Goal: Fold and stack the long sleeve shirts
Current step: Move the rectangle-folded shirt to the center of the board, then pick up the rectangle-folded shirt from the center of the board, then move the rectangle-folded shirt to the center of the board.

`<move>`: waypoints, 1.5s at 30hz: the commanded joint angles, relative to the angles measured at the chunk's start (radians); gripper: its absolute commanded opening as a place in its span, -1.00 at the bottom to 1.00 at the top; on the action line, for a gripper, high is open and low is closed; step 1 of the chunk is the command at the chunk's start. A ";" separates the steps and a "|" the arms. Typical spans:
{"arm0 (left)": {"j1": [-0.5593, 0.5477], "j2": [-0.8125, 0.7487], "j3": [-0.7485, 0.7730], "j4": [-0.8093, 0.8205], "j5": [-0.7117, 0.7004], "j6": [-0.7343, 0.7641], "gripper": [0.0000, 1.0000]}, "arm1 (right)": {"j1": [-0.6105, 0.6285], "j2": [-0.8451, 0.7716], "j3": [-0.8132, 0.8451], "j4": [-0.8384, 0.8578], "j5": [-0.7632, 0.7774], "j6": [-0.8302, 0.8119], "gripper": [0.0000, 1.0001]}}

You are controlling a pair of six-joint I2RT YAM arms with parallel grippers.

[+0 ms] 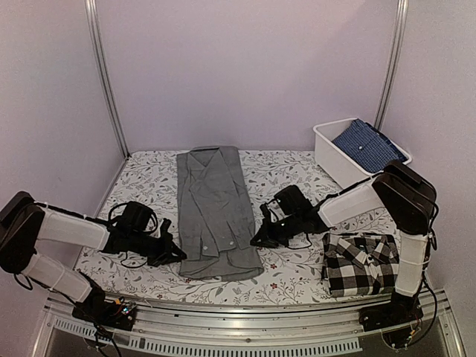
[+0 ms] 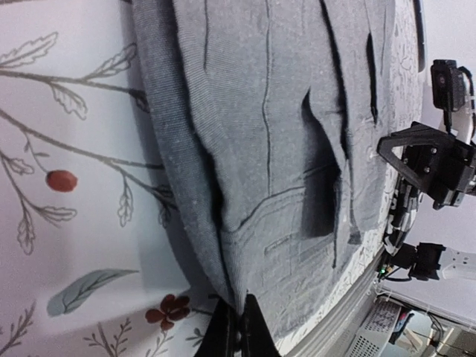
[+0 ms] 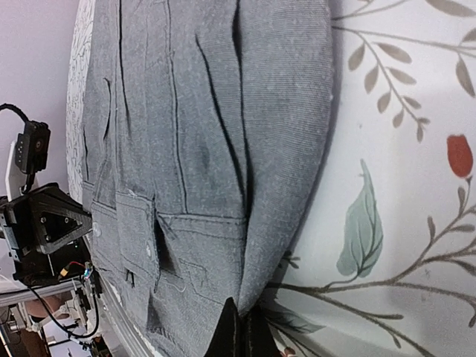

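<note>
Floral-print cloth covers the counter (image 1: 149, 178), with pale lilac walls behind it and 2 metal posts rising at the back corners. At the left, the left pincer (image 1: 177, 255) sits low on the counter, its fingers pressed together on the left edge of the grey shirt (image 1: 216, 216) near the hem. In the left wrist view the folded edge of the cloth runs right into the closed tips. The grey shirt lies in the middle of the counter as 1 long narrow strip, collar at the far end and hem toward the arms. On its other side the right pincer (image 1: 257, 241) does the same, pinching the shirt's right edge near the hem. Further right, at the near corner beside the right arm's base, the checked shirt (image 1: 362, 264) rests as a folded rectangle, well apart from the grey one. Behind it a white bin (image 1: 327, 149) holds a blue patterned cloth (image 1: 368, 143).
</note>
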 commanded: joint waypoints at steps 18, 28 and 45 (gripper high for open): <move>-0.116 -0.352 0.074 -0.332 -0.051 -0.031 -1.00 | 0.084 -0.308 -0.024 -0.187 0.081 0.044 -1.00; 0.171 0.111 0.348 -0.151 0.070 0.194 -1.00 | -0.076 0.002 0.298 -0.136 0.018 0.004 -1.00; 0.148 0.291 0.230 0.115 0.095 0.080 -1.00 | -0.080 0.106 0.146 -0.066 0.015 -0.003 -1.00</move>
